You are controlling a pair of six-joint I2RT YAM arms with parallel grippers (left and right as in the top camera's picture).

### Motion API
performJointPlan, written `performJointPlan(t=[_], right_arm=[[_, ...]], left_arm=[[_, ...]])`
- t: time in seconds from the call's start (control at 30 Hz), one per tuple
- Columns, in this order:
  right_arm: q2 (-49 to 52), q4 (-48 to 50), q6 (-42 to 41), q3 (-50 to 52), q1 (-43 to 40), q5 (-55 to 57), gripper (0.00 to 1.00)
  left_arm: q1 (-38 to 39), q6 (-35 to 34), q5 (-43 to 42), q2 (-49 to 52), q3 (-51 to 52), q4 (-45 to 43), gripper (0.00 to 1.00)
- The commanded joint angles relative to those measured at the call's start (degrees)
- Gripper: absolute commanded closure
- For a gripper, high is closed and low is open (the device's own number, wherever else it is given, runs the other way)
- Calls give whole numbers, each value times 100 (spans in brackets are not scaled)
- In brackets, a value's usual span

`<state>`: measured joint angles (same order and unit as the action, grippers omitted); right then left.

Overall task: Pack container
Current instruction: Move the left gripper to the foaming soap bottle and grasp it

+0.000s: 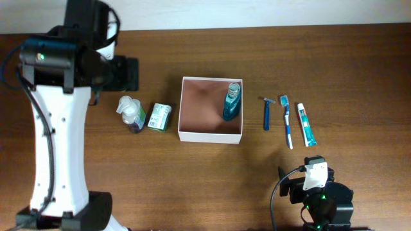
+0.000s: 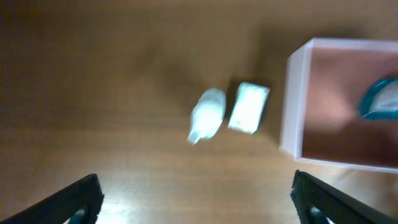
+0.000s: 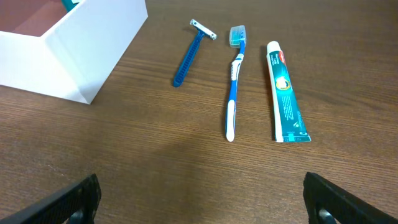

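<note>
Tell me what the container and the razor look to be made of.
Container: probably card or thin plastic; flat matte white walls with crisp corners, pinkish-tan inside. Razor: apparently moulded plastic; uniform blue handle, pale head. Blade metal too small to tell.

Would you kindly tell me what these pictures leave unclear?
- Left wrist view: print on the carton is blurred beyond reading.
- Left wrist view: the blue bottle is cut off by the right edge.
- Right wrist view: the container runs off the top-left, so its inside is mostly unseen.
- Overhead: the toothpaste lettering is too small.
</note>
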<state>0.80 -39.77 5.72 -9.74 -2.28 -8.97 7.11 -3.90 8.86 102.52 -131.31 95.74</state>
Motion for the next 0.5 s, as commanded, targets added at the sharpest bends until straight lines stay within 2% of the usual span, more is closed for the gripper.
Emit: performJointPlan(t=[0.0,0.13,0.47], right_arm=[[-37,13,-66,31,-42,-28,1],[-37,11,-66,31,-42,-28,1],[-37,13,-66,31,-42,-31,1]], left_arm=[[-219,734,-352,284,973,-234,5],[-321,931,-356,284,2264,-1222,5],[-354,1003,-352,289,4098,-2981,5]])
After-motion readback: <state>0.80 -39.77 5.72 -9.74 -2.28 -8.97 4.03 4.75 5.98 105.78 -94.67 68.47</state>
